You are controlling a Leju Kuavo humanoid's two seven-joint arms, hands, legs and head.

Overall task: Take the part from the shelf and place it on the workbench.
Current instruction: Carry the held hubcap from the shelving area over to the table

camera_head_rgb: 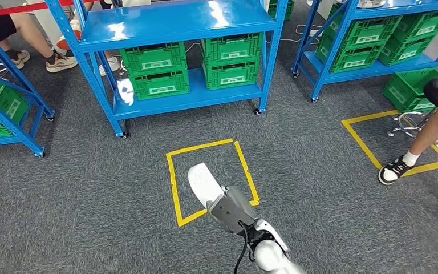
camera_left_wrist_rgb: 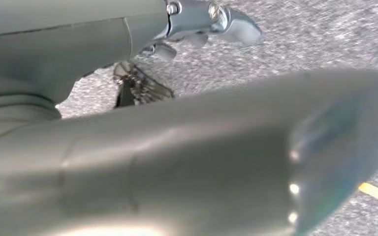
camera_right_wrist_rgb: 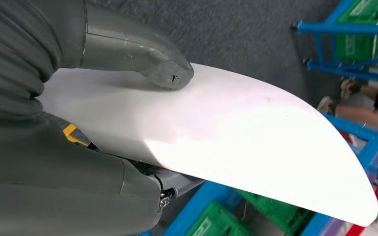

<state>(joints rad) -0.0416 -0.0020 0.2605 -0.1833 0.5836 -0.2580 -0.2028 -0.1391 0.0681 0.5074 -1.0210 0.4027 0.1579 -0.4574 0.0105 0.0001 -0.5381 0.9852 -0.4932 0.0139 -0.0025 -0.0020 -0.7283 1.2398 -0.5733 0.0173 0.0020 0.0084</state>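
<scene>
Right hand (camera_head_rgb: 234, 211) low in head view, holding white curved part (camera_head_rgb: 204, 182) out over grey carpet (camera_head_rgb: 319, 171). Thumb (camera_right_wrist_rgb: 165, 69) pressed on upper face of part in right wrist view, other fingers closed beneath it. Left hand (camera_left_wrist_rgb: 128, 147) close and blurred in left wrist view, fingers not readable, so cannot tell whether open or closed. Just beyond part, yellow taped square (camera_head_rgb: 174, 171) on floor. Farther off, blue shelf (camera_head_rgb: 177, 25) with green crates (camera_head_rgb: 154, 68) on lower level, small white object (camera_head_rgb: 125, 91) beside them. Second blue shelf (camera_head_rgb: 370, 68) at far right with more crates. Person's leg and black shoe (camera_head_rgb: 394, 169) at right, near another yellow square.
</scene>
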